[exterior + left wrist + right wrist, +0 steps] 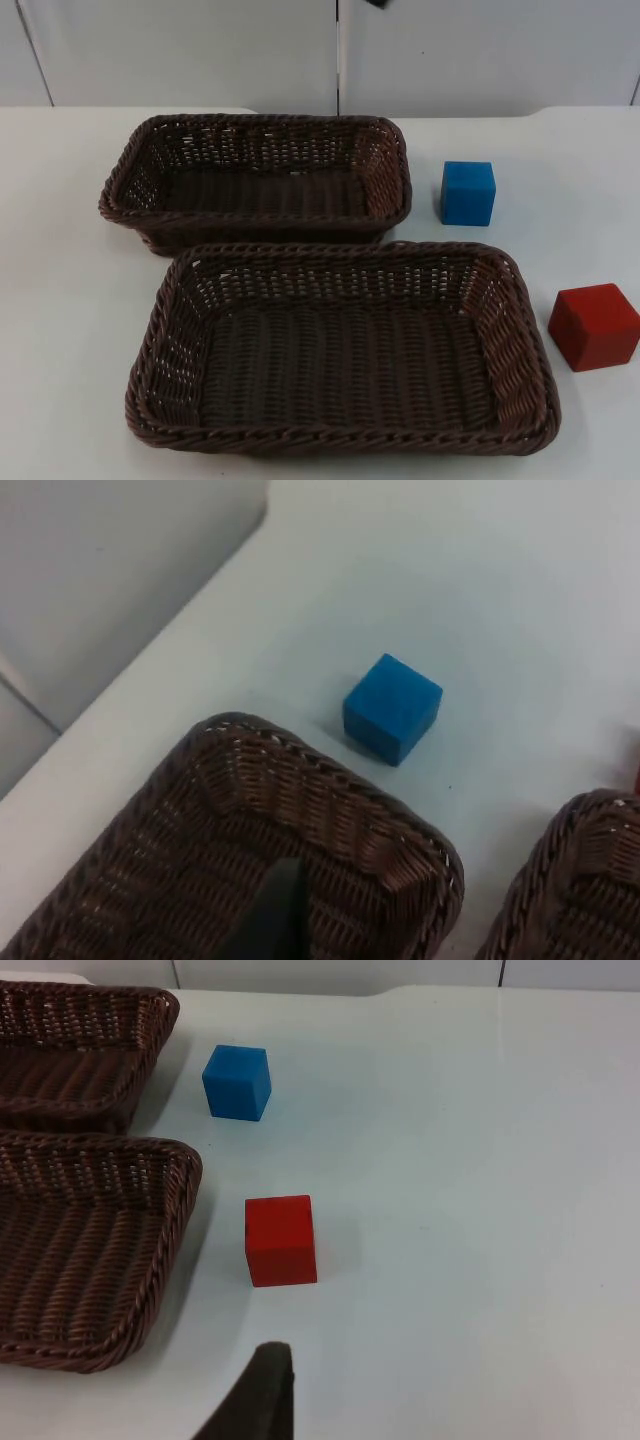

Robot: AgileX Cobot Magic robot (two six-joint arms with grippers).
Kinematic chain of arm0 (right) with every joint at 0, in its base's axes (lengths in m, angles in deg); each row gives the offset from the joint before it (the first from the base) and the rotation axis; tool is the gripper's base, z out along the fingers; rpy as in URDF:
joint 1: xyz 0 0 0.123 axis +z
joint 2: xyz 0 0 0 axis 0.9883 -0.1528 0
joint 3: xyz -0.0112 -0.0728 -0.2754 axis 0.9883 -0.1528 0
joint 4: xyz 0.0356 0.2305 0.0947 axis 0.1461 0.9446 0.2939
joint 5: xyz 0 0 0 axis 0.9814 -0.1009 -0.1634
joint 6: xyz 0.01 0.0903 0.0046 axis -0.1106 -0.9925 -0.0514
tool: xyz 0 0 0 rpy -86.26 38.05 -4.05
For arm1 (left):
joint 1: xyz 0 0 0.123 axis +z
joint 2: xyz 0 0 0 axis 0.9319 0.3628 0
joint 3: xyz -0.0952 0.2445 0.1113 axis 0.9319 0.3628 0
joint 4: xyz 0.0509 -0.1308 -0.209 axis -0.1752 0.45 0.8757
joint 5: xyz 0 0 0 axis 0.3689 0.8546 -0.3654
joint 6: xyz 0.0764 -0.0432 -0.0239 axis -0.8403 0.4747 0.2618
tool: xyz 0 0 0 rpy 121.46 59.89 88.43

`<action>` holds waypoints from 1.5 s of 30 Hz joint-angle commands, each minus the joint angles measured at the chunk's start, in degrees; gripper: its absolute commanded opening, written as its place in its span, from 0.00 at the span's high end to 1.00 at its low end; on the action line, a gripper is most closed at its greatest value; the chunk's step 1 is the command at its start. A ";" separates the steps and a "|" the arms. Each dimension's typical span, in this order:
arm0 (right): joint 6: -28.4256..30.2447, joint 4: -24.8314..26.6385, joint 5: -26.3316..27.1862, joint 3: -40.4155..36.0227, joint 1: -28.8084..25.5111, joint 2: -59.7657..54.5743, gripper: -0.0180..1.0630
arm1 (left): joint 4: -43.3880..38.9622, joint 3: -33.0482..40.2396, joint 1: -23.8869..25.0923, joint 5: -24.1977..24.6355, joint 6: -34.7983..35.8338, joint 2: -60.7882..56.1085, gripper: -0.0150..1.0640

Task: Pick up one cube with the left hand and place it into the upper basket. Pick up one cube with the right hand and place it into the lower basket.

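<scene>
blue cube (pixel 468 192) beside upper basket (pixel 130 170), red cube (pixel 594 326) beside lower basket (pixel 160 330)

Two dark brown woven baskets sit on the white table, both empty. The upper basket (pixel 256 180) lies at about 11 o'clock; the lower basket (pixel 340 350), which looks slightly larger, sits just below it, their rims nearly touching. A blue cube (pixel 468 192) rests at 2 o'clock beside the upper basket. A red cube (pixel 593 326) rests at 4 o'clock beside the lower one.
</scene>
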 commanded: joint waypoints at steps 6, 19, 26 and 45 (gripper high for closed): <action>0.30 0.00 -0.02 0.02 -0.36 0.26 0.01 | -3.87 -7.76 -3.97 0.06 -0.59 8.49 0.01; 0.30 0.00 -0.02 0.02 -0.36 0.26 0.01 | -6.05 -24.17 -9.80 0.78 -4.59 24.05 0.01; 0.00 0.00 -0.02 -0.09 -0.36 0.26 0.01 | -6.90 -31.42 -11.44 1.83 -6.43 30.97 0.01; 0.00 0.00 -0.02 -0.09 -0.36 0.26 0.01 | -13.73 -42.60 -11.90 -5.56 -7.42 46.11 0.01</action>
